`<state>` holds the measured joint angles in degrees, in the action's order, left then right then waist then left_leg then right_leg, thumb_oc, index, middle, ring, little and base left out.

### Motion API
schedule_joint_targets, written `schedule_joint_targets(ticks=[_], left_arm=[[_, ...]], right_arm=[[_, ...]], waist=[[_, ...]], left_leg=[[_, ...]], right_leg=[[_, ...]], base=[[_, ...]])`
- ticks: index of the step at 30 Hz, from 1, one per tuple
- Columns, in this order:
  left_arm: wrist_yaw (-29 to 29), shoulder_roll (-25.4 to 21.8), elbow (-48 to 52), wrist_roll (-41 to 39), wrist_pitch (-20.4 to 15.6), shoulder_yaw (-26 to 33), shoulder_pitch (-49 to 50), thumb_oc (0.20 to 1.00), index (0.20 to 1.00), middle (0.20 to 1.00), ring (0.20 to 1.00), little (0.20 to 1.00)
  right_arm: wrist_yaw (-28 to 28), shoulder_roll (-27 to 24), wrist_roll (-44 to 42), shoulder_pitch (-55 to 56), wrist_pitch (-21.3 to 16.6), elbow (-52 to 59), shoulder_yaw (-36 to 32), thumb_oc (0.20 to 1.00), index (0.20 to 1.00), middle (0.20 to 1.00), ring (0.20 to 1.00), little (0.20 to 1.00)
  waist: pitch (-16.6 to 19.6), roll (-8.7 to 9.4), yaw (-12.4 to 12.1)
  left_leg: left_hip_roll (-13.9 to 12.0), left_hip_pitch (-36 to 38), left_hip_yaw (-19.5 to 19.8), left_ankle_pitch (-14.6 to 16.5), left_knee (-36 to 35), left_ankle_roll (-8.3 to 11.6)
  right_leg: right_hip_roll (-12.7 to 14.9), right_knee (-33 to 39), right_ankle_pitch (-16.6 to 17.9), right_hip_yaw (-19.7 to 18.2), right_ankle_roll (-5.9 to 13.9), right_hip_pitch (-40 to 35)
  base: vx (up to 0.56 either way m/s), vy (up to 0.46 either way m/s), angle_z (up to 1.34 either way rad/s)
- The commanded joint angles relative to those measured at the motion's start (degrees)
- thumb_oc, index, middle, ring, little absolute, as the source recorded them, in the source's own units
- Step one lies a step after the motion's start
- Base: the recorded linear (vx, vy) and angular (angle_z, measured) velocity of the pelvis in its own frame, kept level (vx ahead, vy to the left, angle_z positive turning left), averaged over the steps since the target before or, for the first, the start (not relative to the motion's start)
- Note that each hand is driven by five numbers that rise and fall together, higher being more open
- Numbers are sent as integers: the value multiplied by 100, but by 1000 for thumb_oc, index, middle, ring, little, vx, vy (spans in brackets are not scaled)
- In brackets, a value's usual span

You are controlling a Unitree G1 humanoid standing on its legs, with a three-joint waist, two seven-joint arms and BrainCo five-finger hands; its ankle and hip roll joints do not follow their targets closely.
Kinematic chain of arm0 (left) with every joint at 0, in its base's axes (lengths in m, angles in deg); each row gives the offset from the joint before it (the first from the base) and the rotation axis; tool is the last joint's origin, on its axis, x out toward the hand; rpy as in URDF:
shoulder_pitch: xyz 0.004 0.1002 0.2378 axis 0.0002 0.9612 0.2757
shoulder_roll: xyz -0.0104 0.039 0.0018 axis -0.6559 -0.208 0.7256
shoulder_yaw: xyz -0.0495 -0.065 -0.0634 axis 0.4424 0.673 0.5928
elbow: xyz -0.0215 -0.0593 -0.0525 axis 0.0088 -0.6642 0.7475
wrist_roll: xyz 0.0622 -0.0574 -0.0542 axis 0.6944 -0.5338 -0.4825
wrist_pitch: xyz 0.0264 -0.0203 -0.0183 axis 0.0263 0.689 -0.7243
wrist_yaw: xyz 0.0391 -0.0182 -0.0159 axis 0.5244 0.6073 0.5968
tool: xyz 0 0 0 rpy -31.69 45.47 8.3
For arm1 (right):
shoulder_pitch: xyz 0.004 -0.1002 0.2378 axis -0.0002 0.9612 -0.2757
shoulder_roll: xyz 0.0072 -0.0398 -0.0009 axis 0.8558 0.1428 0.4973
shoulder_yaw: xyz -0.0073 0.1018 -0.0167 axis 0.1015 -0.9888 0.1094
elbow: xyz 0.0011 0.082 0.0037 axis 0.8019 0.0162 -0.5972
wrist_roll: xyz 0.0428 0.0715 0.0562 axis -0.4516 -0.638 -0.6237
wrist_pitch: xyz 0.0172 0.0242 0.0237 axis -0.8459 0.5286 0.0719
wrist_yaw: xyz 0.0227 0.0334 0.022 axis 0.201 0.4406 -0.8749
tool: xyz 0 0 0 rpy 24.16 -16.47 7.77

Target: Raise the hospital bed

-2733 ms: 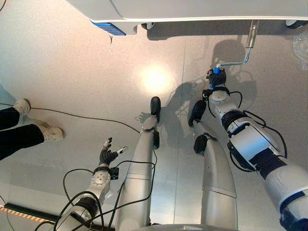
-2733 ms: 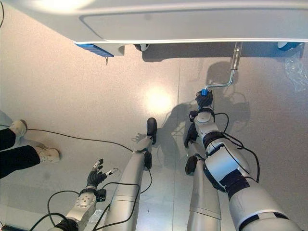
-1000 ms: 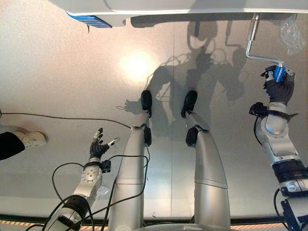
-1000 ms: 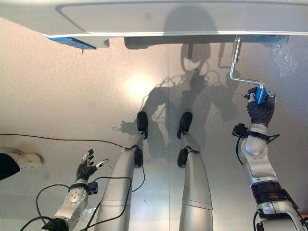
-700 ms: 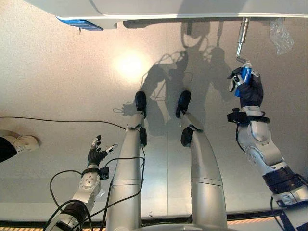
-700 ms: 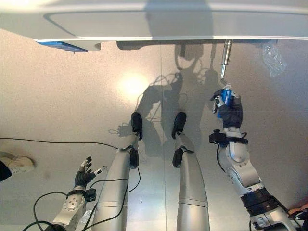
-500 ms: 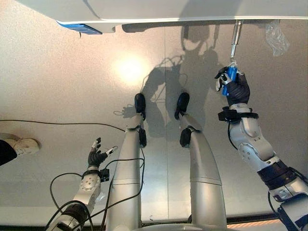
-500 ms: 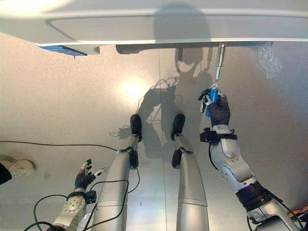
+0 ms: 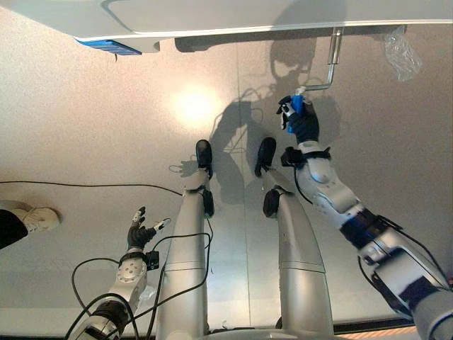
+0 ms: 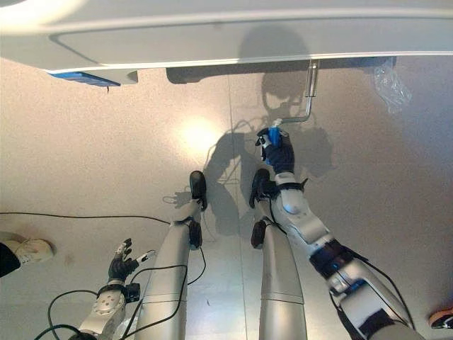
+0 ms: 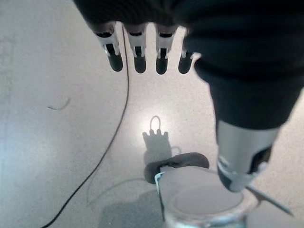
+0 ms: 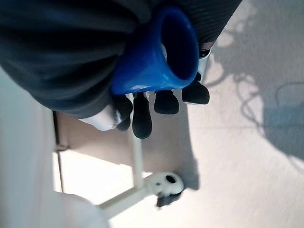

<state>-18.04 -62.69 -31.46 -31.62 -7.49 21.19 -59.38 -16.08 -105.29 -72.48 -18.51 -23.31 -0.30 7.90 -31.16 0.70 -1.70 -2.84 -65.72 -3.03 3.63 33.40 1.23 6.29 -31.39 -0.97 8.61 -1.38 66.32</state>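
Right hand: the right hand (image 9: 303, 125) is curled tight round the blue grip (image 12: 156, 52) of the crank handle (image 10: 308, 95); in the right wrist view the dark fingertips (image 12: 167, 101) wrap under the blue sleeve.
Change: a second ago the blue grip sat far out on the robot's right of the crank's shaft; now it lies on the robot's left of the shaft, with the arm reaching inward over the right leg.
Crank handle: a bent silver rod that comes down from under the edge of the hospital bed (image 10: 226, 35), then turns sideways to the grip.
Left hand: the left hand (image 9: 141, 231) hangs low by the left leg, fingers straight and spread, holding nothing.
Floor: a pale speckled floor (image 9: 85, 120) with a bright spot of glare.
Room: a person's shoe (image 9: 39, 218) at the left edge; crumpled clear plastic (image 9: 400, 51) near the bed's right end.
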Motion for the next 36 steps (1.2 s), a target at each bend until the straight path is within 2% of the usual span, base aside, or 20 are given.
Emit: schedule_joint_targets(ticks=[1,2,6,12,18,19,20,23,26,27,29,30,31,34,35,36], left_arm=[[23,110,-118,40,-94,-197,37,1000,1000,1000,1000,1000],[6,134,-181,74,-122,-238,-62,1000,1000,1000,1000,1000],[-4,192,-271,246,-111,-303,-232,1000,1000,1000,1000,1000],[-74,280,-232,499,-72,-349,-325,1000,1000,1000,1000,1000],[-110,379,-54,585,-47,-341,-298,1000,1000,1000,1000,1000],[-108,380,-52,586,-45,-347,-300,1000,1000,1000,1000,1000],[-135,395,-2,622,-30,-334,-274,1000,1000,1000,1000,1000],[-167,390,162,631,-27,-351,-197,1000,1000,1000,1000,1000],[-205,383,253,612,-16,-344,-152,1000,1000,1000,1000,1000],[-227,384,328,612,-5,-330,-112,1000,1000,1000,1000,1000],[-245,375,373,602,7,-317,-84,1000,1000,1000,1000,1000],[-262,373,430,604,23,-300,-30,1000,1000,1000,1000,1000],[-262,372,431,604,24,-306,-30,1000,1000,1000,1000,1000],[-312,315,657,586,25,-276,102,1000,1000,1000,1000,1000],[-311,315,658,586,25,-276,103,1000,1000,1000,1000,1000],[-332,277,701,589,27,-243,145,1000,1000,1000,1000,1000]], right_arm=[[-612,738,1833,-1499,-397,467,1228,200,200,200,200,200],[-537,1022,1794,-1718,-316,-593,1249,200,200,200,200,200],[-511,1206,1601,-2050,-116,-2629,1113,200,200,200,200,200],[-603,798,984,-2256,43,-4376,599,200,200,200,200,200],[-480,-226,473,-2068,54,-5081,-142,200,200,200,200,200],[-483,-233,472,-2066,52,-5082,-144,200,200,200,200,200],[-448,-689,362,-1904,84,-5282,-370,200,200,200,200,200],[-387,-1217,187,-1673,87,-5380,-688,200,200,200,200,200],[-390,-1493,7,-1489,72,-5391,-905,200,200,200,200,200],[-356,-1799,-139,-1268,67,-5499,-1131,200,200,200,200,200],[-367,-1931,-202,-1177,67,-5526,-1231,200,200,200,200,200],[-356,-2187,-286,-979,84,-5615,-1407,200,200,200,200,200],[-358,-2191,-286,-972,83,-5613,-1412,200,200,200,200,200],[-353,-2735,-94,-702,182,-5750,-1480,200,200,200,200,200],[-353,-2735,-94,-701,182,-5750,-1481,200,200,200,200,200],[-336,-3025,-31,-614,204,-5756,-1537,200,200,200,200,200]], waist=[[141,-347,-439],[141,-378,-488],[140,-467,-605],[139,-621,-706],[136,-730,-716],[137,-733,-721],[136,-756,-714],[136,-773,-690],[136,-788,-676],[136,-803,-641],[136,-803,-618],[136,-819,-602],[136,-819,-608],[136,-830,-571],[136,-830,-572],[136,-826,-534]], left_leg=[[380,-75,143,-174,-257,-23],[390,-95,141,-175,-248,-21],[424,-146,158,-178,-224,-22],[480,-152,166,-164,-230,-28],[506,-143,143,-129,-228,-35],[506,-143,143,-127,-226,-36],[508,-126,139,-115,-237,-41],[504,-128,138,-98,-235,-36],[504,-134,131,-91,-219,-32],[505,-125,125,-85,-232,-28],[506,-115,127,-85,-236,-24],[506,-100,124,-78,-246,-25],[506,-97,123,-78,-247,-25],[503,-81,120,-96,-274,-24],[503,-80,120,-96,-274,-24],[508,-72,120,-101,-287,-16]], right_leg=[[353,-381,-52,90,534,-2],[361,-396,-48,102,527,16],[367,-424,-38,100,507,64],[376,-456,-64,99,485,85],[371,-489,-97,48,478,118],[371,-490,-98,48,478,119],[371,-496,-113,29,467,116],[366,-485,-128,16,452,107],[361,-508,-138,-1,446,115],[357,-509,-154,-15,441,117],[357,-513,-158,-17,439,112],[361,-516,-165,-28,432,107],[360,-516,-165,-29,432,105],[361,-500,-147,-30,418,90],[361,-500,-147,-30,418,89],[353,-487,-136,-39,421,91]], base=[[-7,15,-3],[-9,15,-3],[-4,1,0],[-1,-3,10],[9,9,6],[13,-6,9],[12,-14,10],[12,-14,8],[11,-14,5],[8,-11,4],[6,-6,4],[2,2,5],[3,-5,5],[0,0,0],[0,0,0],[0,0,0]])
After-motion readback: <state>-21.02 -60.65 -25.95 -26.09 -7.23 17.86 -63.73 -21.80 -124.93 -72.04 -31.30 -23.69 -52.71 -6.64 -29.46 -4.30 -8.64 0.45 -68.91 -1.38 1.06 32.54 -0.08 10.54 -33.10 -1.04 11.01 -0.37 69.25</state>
